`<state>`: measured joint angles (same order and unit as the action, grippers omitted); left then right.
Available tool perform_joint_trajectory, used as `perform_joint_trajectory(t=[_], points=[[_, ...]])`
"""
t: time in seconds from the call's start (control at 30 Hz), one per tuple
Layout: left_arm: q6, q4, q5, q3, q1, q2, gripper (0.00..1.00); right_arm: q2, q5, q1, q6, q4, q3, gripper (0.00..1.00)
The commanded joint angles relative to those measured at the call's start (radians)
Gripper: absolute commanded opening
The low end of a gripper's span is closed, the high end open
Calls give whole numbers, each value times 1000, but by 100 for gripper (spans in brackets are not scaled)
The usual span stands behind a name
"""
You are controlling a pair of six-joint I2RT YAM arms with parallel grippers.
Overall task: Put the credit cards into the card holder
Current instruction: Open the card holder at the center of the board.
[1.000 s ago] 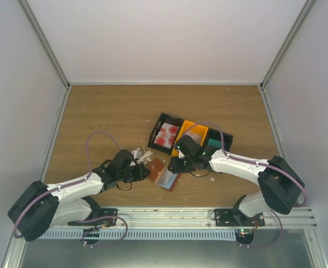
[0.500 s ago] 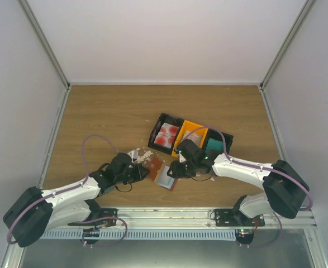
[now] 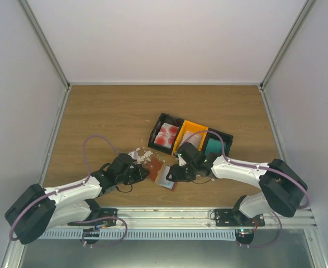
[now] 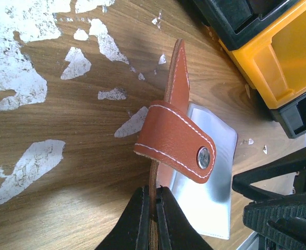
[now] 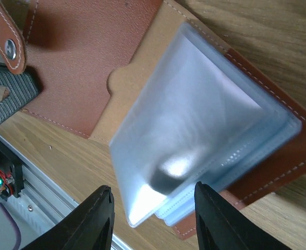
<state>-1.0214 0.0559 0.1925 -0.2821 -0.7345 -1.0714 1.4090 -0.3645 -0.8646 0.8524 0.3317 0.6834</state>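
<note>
The card holder [image 3: 159, 171] lies opened on the wood between the two grippers, brown leather with pale blue sleeves [image 5: 194, 125]. My left gripper [image 4: 153, 202] is shut on the edge of its leather flap [image 4: 176, 140], which stands upright with the snap strap folded over. My right gripper [image 5: 155, 221] is open just above the sleeves, whose lower corner sits between the fingers without touching them. Credit cards with red blotches [image 3: 165, 135] lie in the black tray, and a teal one [image 3: 213, 147] in the right tray.
Three joined trays stand behind the holder: black [image 3: 156, 129], orange [image 3: 193, 129], black [image 3: 226, 139]. The orange tray's corner [image 4: 283, 57] is close to the flap. White scraps [image 3: 140, 153] litter the wood at the left. The metal rail [image 3: 169, 213] runs along the near edge.
My right gripper has slid nearer, down over the sleeves, and its jaws have widened. The left gripper keeps its hold on the flap and has shifted only slightly.
</note>
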Motion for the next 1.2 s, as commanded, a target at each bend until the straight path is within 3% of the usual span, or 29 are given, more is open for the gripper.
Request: perform_joint_trajectory(t=[0.0, 0.5, 1.17], points=[[-2, 37, -21, 6, -12, -5, 0, 25, -21, -10, 3, -69, 0, 42], [-10, 10, -43, 4, -17, -4, 0, -1, 31, -11, 8, -2, -13, 45], [-12, 1, -43, -1, -19, -16, 0, 41, -11, -18, 9, -47, -13, 46]])
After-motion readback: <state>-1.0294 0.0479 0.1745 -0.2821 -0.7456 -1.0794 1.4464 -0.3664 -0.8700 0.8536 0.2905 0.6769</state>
